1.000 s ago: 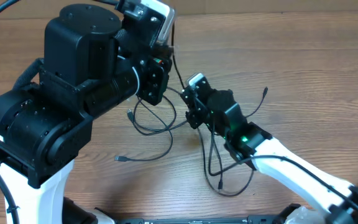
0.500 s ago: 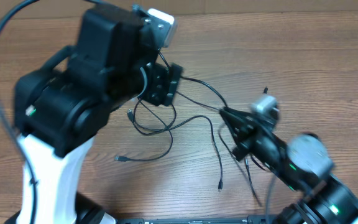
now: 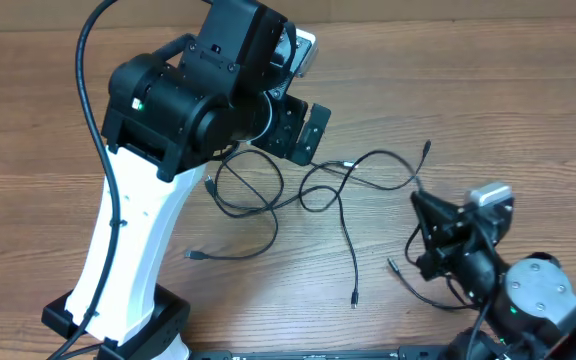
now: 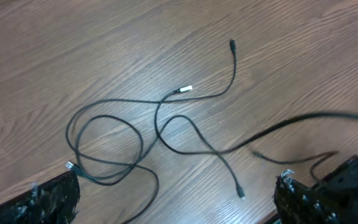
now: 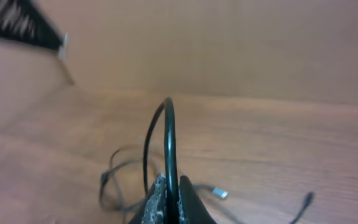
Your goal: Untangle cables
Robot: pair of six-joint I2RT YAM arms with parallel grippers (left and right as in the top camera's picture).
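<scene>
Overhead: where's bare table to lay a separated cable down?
Free: table top right, past the far plug of the cables and above the right gripper, which pinches one strand; also the left edge, outside the left arm. Small patch bottom centre, beside the arm's base. Crowded: centre, loops below the open left gripper.

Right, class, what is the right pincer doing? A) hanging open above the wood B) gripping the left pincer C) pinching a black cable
C: the right wrist view shows the right pincer shut on a cable that arches up from between its fingertips.
</scene>
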